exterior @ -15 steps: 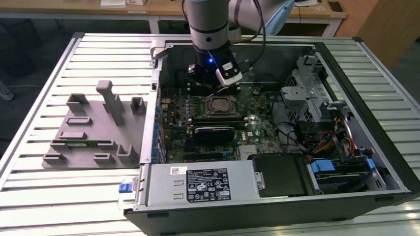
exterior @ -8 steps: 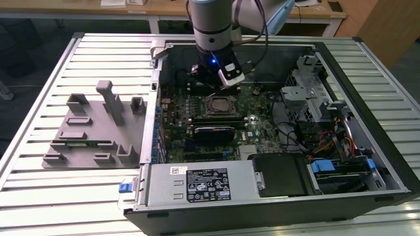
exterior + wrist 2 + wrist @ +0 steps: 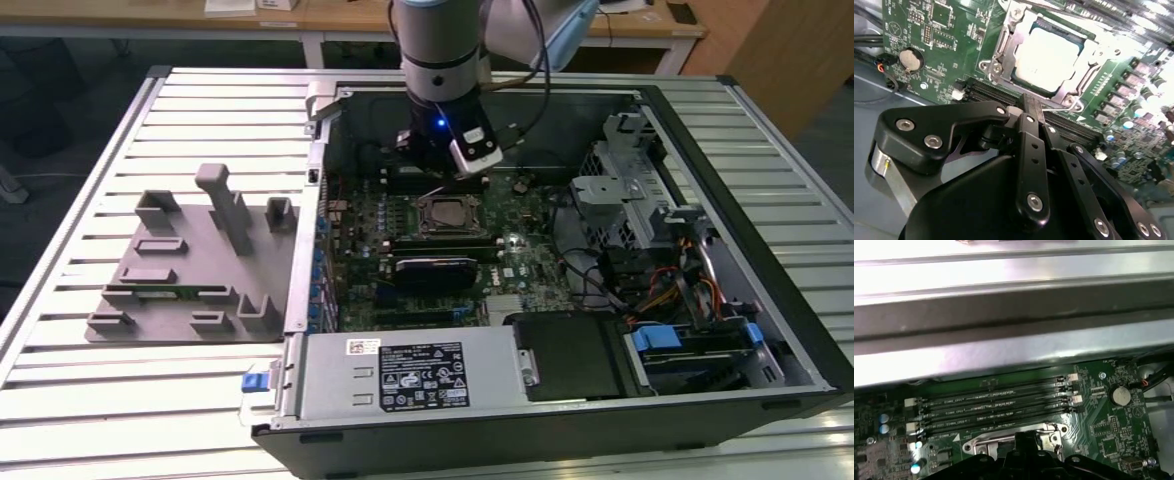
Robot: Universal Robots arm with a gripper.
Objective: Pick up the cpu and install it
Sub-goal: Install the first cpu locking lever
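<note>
My jaws are pressed together with nothing pinched between them, as far as the second wrist view shows. They hang over the motherboard (image 3: 944, 35) just beside the socket (image 3: 1001, 50), where its metal frame meets the memory slots (image 3: 994, 407). I cannot tell whether the tips touch the board.

The cpu (image 3: 1046, 57) is not in my hold. It lies in the socket with its pale metal top up and the frame around it on all sides. In the exterior view it sits near the middle of the open computer case (image 3: 561, 440). I cannot tell whether the retaining lever is latched.

I judge the step in hand to be the seating itself. To do it well, the chip must lie flat with an even edge all round, so I should press only straight down, never from the side. I should also keep my tips off the slot clips and the small parts around the socket.

By count there is one cpu, one socket, more than four memory slots, in banks on both sides of the socket, and one coin cell (image 3: 1119, 395). One black block (image 3: 434, 270) lies just beside the socket. One grey holder tray (image 3: 187, 270) stands apart from the case on the slatted bench (image 3: 134, 400).
</note>
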